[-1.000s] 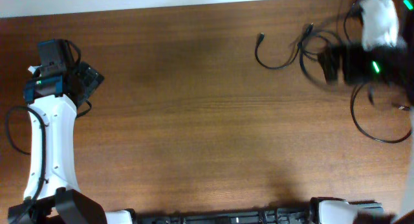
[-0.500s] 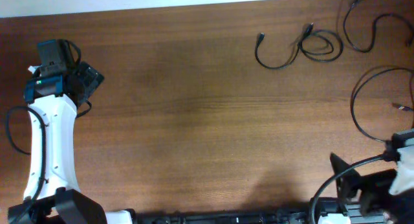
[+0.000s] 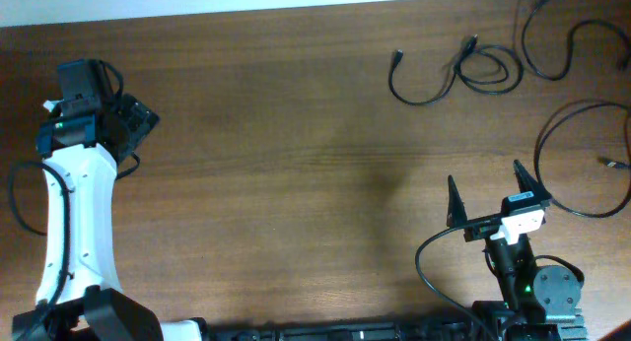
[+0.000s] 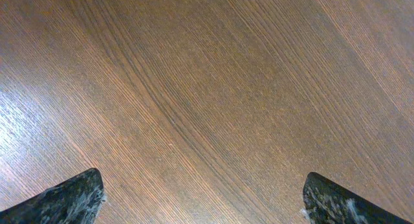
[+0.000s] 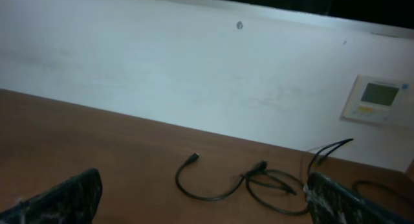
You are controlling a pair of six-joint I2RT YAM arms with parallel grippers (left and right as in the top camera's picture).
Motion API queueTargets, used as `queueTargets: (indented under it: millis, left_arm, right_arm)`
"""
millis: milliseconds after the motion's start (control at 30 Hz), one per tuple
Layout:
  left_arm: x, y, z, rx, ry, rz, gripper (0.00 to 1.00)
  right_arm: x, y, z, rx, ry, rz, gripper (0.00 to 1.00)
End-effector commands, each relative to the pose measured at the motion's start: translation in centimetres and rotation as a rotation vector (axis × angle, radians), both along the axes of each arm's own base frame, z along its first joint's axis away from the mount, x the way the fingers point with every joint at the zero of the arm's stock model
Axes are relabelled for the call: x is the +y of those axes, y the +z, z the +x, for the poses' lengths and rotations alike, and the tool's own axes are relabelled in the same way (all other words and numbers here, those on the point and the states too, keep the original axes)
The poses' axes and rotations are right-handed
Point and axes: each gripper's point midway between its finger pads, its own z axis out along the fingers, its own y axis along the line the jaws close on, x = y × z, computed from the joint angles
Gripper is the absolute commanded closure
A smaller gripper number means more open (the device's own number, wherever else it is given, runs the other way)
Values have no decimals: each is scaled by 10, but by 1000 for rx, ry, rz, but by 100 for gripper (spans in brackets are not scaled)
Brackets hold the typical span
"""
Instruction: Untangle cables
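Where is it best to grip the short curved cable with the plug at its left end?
Grip the cable at the bottom of its curve, fingers straight down from above, across the cord. There it lies flat on the table, apart from the coiled loop to its right.

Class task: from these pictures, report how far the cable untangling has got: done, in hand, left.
Done: one large loop lies apart at the right edge. In hand: nothing; the right tool is open and empty, and the left tool is open too. Left: the curved cable and small coil seem to cross.
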Motion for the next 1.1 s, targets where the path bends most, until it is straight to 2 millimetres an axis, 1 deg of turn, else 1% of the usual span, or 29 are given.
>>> queueTargets:
  millis: [0, 33, 100, 167, 267, 367, 767, 833, 867, 900, 967, 1000, 1033, 1067]
  left_arm:
    - [1, 4, 1, -15, 14, -4, 1]
    - [1, 4, 1, -16, 14, -3, 1]
    - [1, 4, 1, -15, 14, -4, 1]
    - [1, 4, 1, -15, 14, -4, 1]
    - [1, 4, 1, -15, 14, -4, 1]
    - [1, 4, 1, -15, 14, -4, 1]
    - [1, 4, 1, -15, 13, -6, 1]
    - [1, 6, 0, -21, 14, -3, 1]
    - [-1, 10, 0, -32, 9, -1, 1]
    - [-5, 20, -1, -59, -1, 4, 1]
    - [-25, 57, -8, -164, -50, 22, 1]
    - [-31, 74, -15, -215, -66, 30, 1]
    - [-37, 96, -24, -280, -78, 38, 1]
    - [-41, 108, -32, -316, -88, 37, 1]
  right_arm:
    - [-8, -19, 5, 32, -42, 43, 1]
    - [-12, -27, 8, 49, -67, 83, 1]
    - [-14, -39, 11, 65, -73, 94, 1]
    - [-15, -59, 15, 98, -79, 109, 1]
    - [-18, -82, 16, 163, -99, 170, 1]
    - [-22, -82, 16, 164, -125, 169, 1]
    - [-22, -82, 17, 164, -125, 170, 2]
    - [-22, -82, 17, 164, -125, 170, 1]
    - [-22, -82, 17, 164, -125, 170, 1]
    - [-22, -82, 17, 164, -125, 170, 1]
    - [-22, -82, 17, 164, -125, 170, 1]
    - [-22, -82, 17, 164, -125, 170, 1]
    - [-22, -82, 17, 164, -125, 170, 1]
    - [-22, -82, 17, 164, -125, 170, 1]
